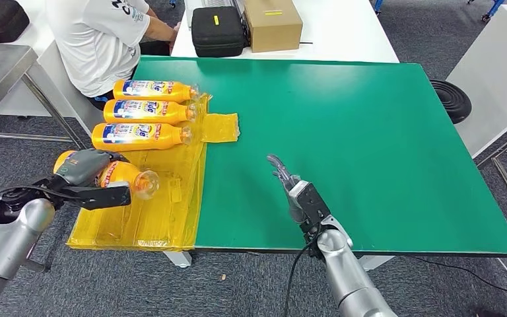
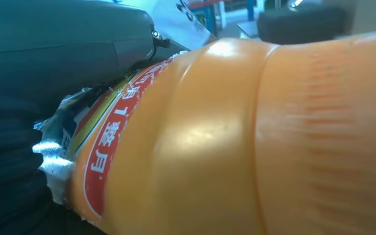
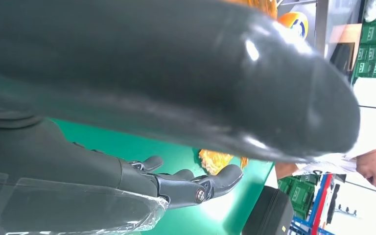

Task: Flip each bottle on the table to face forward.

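The orange bottle point(image 1: 122, 177) is gripped in the left hand point(image 1: 86, 173) above the yellow sheet point(image 1: 165, 205) at the near left of the green desk point(image 1: 370, 132), its cap end toward the desk's middle. Three more bottles point(image 1: 146, 112) lie on the sheet behind it, labels up. The right hand point(image 1: 287, 179) is over the green surface, fingers apart, holding nothing. A person point(image 1: 105, 39) sits behind.
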Robot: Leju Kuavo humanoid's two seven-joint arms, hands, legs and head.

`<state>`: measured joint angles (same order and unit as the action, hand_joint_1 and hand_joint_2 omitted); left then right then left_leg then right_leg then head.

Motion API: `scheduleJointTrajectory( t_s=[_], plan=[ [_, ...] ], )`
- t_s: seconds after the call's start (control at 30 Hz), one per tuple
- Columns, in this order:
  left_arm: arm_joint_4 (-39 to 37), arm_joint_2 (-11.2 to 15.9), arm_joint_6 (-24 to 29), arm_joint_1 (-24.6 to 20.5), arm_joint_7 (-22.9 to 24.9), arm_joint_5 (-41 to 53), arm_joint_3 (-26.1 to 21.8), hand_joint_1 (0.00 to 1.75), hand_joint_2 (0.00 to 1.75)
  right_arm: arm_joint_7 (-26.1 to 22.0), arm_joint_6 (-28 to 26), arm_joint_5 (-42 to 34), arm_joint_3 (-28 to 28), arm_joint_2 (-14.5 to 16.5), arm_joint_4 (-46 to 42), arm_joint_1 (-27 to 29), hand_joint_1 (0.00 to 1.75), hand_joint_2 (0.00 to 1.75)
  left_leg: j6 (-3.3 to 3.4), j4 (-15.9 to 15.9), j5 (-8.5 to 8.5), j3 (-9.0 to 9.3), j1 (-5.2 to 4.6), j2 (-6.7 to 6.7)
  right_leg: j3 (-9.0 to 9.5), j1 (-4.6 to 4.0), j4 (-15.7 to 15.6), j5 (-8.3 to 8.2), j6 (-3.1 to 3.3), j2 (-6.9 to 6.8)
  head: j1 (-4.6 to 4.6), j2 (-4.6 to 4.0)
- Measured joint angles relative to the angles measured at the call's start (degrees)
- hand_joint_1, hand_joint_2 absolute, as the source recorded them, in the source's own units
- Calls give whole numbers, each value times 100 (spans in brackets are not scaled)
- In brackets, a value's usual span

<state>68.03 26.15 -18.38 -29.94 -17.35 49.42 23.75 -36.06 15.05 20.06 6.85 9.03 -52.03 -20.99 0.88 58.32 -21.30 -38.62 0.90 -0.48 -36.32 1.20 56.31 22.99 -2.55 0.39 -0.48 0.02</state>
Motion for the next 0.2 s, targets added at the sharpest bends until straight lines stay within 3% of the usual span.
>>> scheduleJointTrajectory(
  t_s=[0.2],
  plan=[
    [-216, 24, 1, 32, 21, -236, 208, 175, 175, 36, -51, -47, -103, 2, -194, 70, 0, 0, 0, 0, -1, -1, 0, 0, 0, 0, 0, 0, 0, 0, -1, 0]
  ],
)
